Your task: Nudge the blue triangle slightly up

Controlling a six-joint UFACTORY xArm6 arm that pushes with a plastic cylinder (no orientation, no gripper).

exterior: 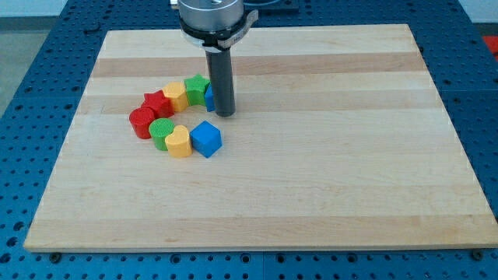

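Note:
The blue triangle (208, 96) is mostly hidden behind my rod; only a blue sliver shows at the rod's left edge, next to the green star (197, 87). My tip (224, 114) rests on the board just right of and below that blue sliver, touching or nearly touching it. The blocks form an arc: green star, yellow block (176, 96), red star (157, 103), red cylinder (142, 122), green cylinder (163, 132), yellow heart (179, 142), blue cube (206, 138).
The wooden board (311, 155) lies on a blue perforated table. The arm's round mount (210, 15) hangs above the board's top edge.

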